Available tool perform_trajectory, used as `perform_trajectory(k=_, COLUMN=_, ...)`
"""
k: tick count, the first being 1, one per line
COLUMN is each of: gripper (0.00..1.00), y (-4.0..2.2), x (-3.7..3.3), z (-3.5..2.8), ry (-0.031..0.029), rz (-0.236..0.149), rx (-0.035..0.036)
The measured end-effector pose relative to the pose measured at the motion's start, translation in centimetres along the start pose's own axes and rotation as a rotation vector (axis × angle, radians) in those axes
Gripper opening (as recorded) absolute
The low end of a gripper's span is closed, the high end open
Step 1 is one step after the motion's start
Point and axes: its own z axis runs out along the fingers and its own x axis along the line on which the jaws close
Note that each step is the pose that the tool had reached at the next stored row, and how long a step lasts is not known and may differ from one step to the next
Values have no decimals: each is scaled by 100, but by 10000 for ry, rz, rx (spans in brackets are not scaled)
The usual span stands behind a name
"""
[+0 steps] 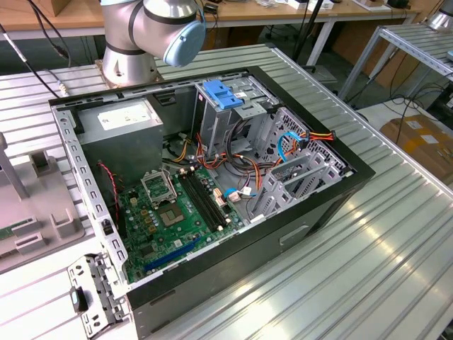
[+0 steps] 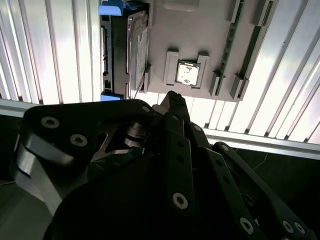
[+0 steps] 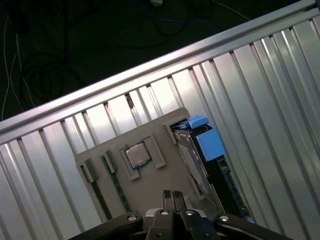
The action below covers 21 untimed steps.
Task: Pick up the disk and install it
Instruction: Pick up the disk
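Just ahead of the closed, empty pincer (image 3: 172,198), the disk (image 3: 207,150) stands edgewise in its grey holder (image 3: 145,186); descending unopened could knock it askew.

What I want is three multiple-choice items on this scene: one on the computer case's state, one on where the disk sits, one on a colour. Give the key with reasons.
1. The computer case is: A) closed; B) open; C) wrapped.
2. The disk sits: A) inside the case; B) at the edge of the grey fixture; C) on the floor.
3. Its side rails are: A) red; B) blue; C) yellow.

Key: B, the motherboard lies bare in the exterior view; B, both wrist views show it on edge at the fixture's side; B, the rails show blue in both wrist views.
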Motion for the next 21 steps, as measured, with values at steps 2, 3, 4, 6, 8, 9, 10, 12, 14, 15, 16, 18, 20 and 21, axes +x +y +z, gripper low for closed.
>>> perform_trajectory(k=2, gripper=11, y=0, x=0, z=0, ry=2, rz=-91, rx=-3)
perform_trajectory(k=3, gripper=11, y=0, x=0, z=0, ry=3, rz=-135, rx=-4)
perform_trajectory(k=4, gripper=11, y=0, x=0, z=0, ry=4, rz=-185, rx=-5)
perform_trajectory(k=6, gripper=11, y=0, x=0, z=0, ry=8, rz=-324, rx=-9)
perform_trajectory(k=8, gripper=11, y=0, x=0, z=0, ry=9, rz=-414, rx=-11)
perform_trajectory(k=9, gripper=11, y=0, x=0, z=0, ry=10, rz=-462, rx=-12)
perform_trajectory(k=10, gripper=11, y=0, x=0, z=0, ry=12, rz=-541, rx=-14)
perform_trajectory(k=12, gripper=11, y=0, x=0, z=0, ry=14, rz=-632, rx=-17)
perform_trajectory(k=14, gripper=11, y=0, x=0, z=0, ry=17, rz=-771, rx=-21)
perform_trajectory(k=15, gripper=11, y=0, x=0, z=0, ry=18, rz=-822, rx=-22)
perform_trajectory(k=16, gripper=11, y=0, x=0, z=0, ry=20, rz=-887, rx=-23)
perform_trajectory(k=18, gripper=11, y=0, x=0, z=0, ry=22, rz=-995, rx=-27)
perform_trajectory(k=20, gripper=11, y=0, x=0, z=0, ry=26, rz=-1160, rx=-31)
perform_trajectory(k=21, gripper=11, y=0, x=0, z=0, ry=31, rz=-1394, rx=-37)
